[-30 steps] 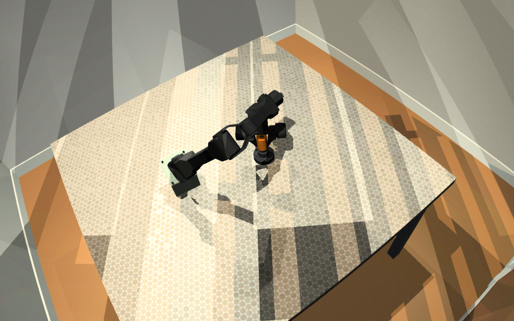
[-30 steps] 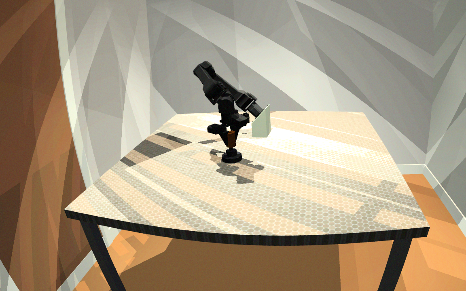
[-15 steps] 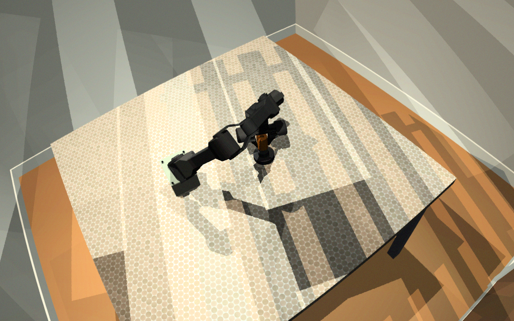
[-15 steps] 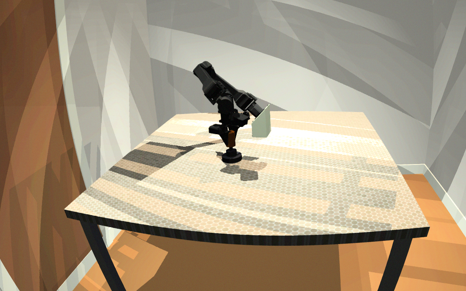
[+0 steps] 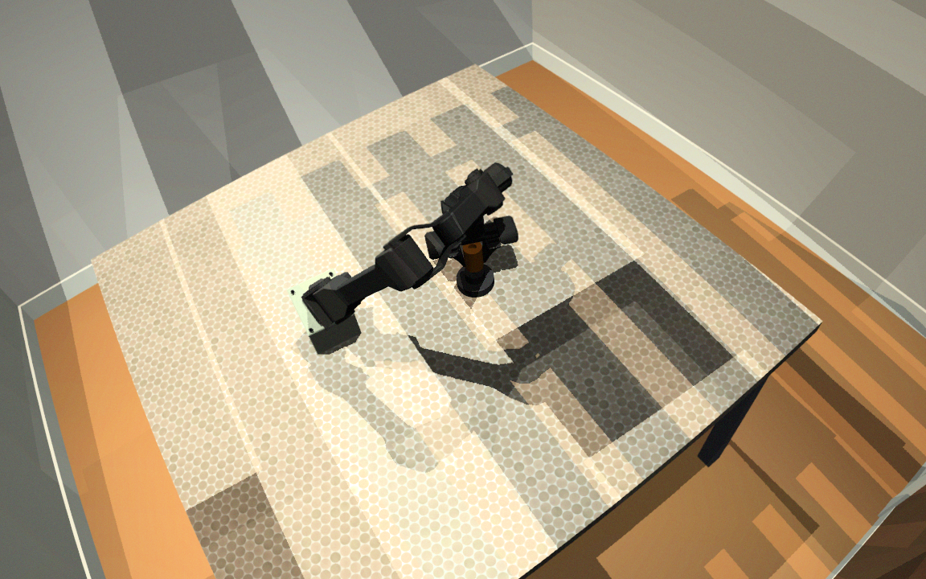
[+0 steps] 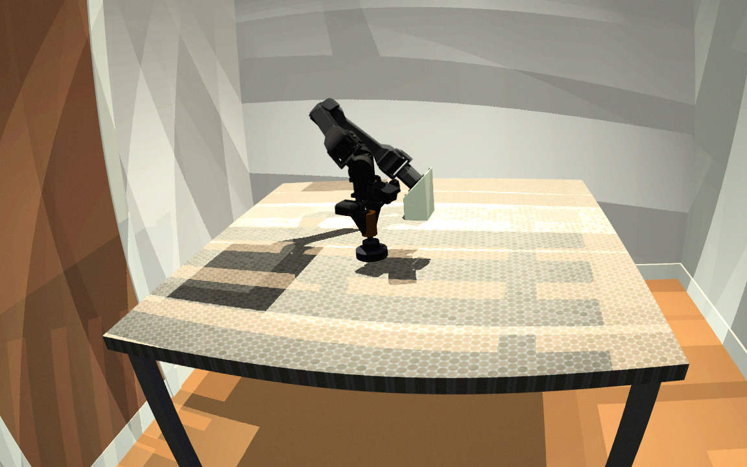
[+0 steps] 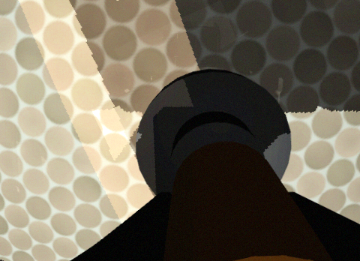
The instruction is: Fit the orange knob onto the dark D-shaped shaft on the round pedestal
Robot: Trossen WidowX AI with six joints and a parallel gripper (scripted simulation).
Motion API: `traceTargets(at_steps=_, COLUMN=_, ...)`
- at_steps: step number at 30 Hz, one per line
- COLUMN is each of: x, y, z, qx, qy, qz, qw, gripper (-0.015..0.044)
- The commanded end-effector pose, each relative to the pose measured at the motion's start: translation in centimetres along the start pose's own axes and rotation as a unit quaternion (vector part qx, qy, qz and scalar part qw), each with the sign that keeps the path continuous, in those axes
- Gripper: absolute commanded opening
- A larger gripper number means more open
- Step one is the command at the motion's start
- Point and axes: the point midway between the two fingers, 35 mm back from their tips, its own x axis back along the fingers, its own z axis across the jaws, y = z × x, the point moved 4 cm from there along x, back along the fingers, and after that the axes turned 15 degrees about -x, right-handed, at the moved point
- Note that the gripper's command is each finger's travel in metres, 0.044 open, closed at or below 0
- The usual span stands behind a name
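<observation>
Knob (image 5: 472,255) first: the orange knob stands upright in the grip of the black gripper (image 5: 471,243), which is squeezed shut on its top part. It sits right over the round pedestal (image 5: 476,282), which is dark and rests on the dotted table (image 5: 250,403). From the side view the knob (image 6: 369,221) hangs under the gripper (image 6: 368,209), and its bottom end comes down very close to the pedestal (image 6: 371,251). A small dark neck shows between them, so the knob does not look pushed all the way down. It is in shadow and small there, so I cannot tell if the knob is already partly on the shaft or only just above it. In the wrist view the knob (image 7: 240,216) fills the lower middle and looks dark brown, with a brighter orange edge at the bottom. Past its far end you can see the round pedestal (image 7: 150,141) as a gray ring, with a raised dark ring in the middle of it. The knob covers the shaft itself, so the shaft cannot be seen. The black arm (image 5: 394,266) reaches over from its base (image 5: 333,313) near the middle of the table. In the side view a pale green plate (image 6: 419,197) stands behind the arm. Big patches of light and dark shadow lie across the table top around the pedestal.
</observation>
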Motion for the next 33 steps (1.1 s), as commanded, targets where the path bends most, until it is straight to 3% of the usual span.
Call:
traceTargets(at_steps=1, x=0.34, y=0.08, z=0.17, qx=0.002, qy=-0.001, qz=-0.001, qw=1.0, gripper=0.0)
traceTargets(at_steps=11, x=0.41, y=0.15, z=0.38, qx=0.105, qy=-0.001, qz=-0.001, qw=0.994, gripper=0.0)
traceTargets(at_steps=33, x=0.29, y=0.11, z=0.23, qx=0.106, qy=-0.001, qz=-0.001, qw=0.994, gripper=0.0)
